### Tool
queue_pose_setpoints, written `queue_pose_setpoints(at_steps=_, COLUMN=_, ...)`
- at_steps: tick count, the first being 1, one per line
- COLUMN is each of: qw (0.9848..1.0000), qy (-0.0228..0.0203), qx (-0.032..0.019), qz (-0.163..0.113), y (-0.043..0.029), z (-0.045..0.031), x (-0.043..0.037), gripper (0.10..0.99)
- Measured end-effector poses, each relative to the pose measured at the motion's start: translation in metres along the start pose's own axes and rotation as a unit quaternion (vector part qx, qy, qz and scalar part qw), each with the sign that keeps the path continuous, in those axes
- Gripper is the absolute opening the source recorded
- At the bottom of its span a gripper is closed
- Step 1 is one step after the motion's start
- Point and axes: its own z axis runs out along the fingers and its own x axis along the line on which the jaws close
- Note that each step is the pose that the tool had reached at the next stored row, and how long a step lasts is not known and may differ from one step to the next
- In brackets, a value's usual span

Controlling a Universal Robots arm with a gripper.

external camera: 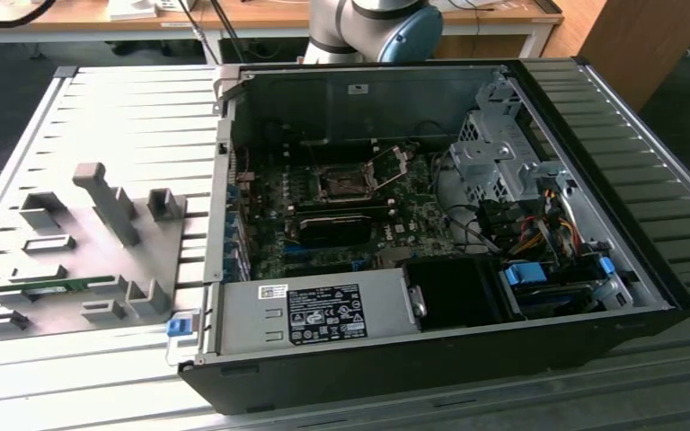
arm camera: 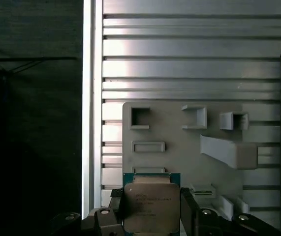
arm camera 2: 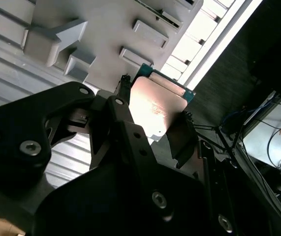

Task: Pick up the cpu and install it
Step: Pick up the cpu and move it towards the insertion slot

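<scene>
Got cpu (arm camera: 151,210) pinched at two opposite edges in gripper (arm camera: 152,216); held over grey fixture plate (arm camera: 179,147) on slatted table (arm camera: 189,49), metal lid facing up; faint print on lid, unreadable; green board rim visible around lid in both wrist views. In exterior view: open PC case (external camera: 632,180) to the exterior view's right of plate; socket (external camera: 348,184) on motherboard; white printed label on power supply (external camera: 321,314), text not legible.

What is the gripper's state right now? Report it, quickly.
Gripper: closed on the cpu, which it grips by two opposite edges.
</scene>
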Motion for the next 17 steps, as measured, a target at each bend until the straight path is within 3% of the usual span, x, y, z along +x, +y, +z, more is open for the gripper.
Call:
queue_pose_setpoints(at_steps=5, qw=1.0000, qy=0.0001, qx=0.0000, qz=0.000, y=0.0003, z=-0.0118, x=0.0001, gripper=0.545)
queue_pose_setpoints(at_steps=17, qw=1.0000, qy=-0.0024, qx=0.0000, qz=0.001, y=0.0008, z=-0.0212, x=0.0001, gripper=0.545)
